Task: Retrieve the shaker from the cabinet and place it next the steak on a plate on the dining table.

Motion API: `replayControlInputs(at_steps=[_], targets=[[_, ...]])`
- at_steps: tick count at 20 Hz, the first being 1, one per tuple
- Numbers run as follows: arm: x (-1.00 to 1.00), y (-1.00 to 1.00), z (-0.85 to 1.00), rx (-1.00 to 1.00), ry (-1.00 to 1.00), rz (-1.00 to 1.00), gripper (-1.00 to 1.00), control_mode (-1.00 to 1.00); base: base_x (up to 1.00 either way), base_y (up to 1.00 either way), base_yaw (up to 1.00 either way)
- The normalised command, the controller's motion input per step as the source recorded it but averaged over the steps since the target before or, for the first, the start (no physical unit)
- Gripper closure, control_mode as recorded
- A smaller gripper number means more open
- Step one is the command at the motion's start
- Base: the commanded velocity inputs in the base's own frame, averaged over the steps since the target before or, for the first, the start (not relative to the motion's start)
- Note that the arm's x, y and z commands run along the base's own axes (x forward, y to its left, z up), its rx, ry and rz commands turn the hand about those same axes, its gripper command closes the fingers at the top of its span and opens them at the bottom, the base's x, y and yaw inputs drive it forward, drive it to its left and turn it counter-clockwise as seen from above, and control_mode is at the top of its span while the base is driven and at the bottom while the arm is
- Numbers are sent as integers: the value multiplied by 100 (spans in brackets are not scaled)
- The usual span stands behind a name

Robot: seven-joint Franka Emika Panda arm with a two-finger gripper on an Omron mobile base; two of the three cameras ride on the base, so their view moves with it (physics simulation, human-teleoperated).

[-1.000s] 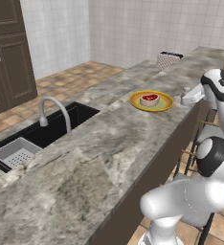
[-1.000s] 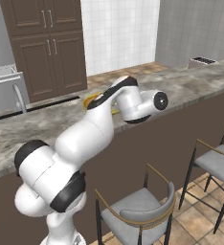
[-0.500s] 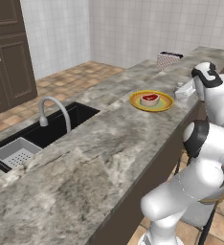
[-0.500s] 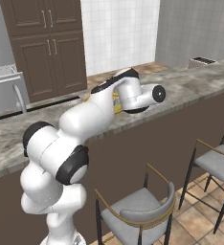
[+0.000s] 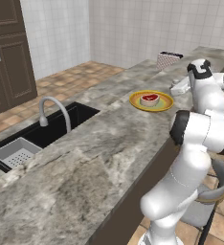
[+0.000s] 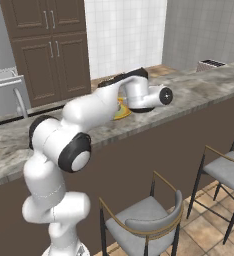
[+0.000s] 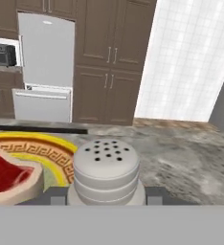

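- Landmark is the plate [image 5: 151, 101], yellow with an orange rim, flat on the marbled desk [image 5: 85, 158].
- Far to the plate's left in the left base view: the black sink [image 5: 42, 134], a curved silver faucet [image 5: 54, 112] and a white strainer basket [image 5: 16, 151].
- On the plate sits the steak [image 5: 150, 99], red with a pale rim; the hand view has it at lower left [image 7: 8, 179].
- Just right of the plate in the hand view, the shaker [image 7: 106, 171] stands upright, pale grey, holes dotted across its cap.
- The fingers [image 7: 54, 196] sit snug on either side of the shaker, holding it.
- Right of the plate, left base view: the white hand [image 5: 182, 85] reaches in low over the desk.
- Beyond the plate, a toaster [image 5: 169, 60] stands well apart.
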Motion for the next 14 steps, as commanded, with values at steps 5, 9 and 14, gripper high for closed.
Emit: replayControlInputs(at_steps=[5,9,14], targets=[[38,0,0,0,-2,0,100,-100,0,0,0],[41,0,0,0,-1,0,100,-100,0,0,0],[43,0,0,0,0,0,100,-100,0,0,0]])
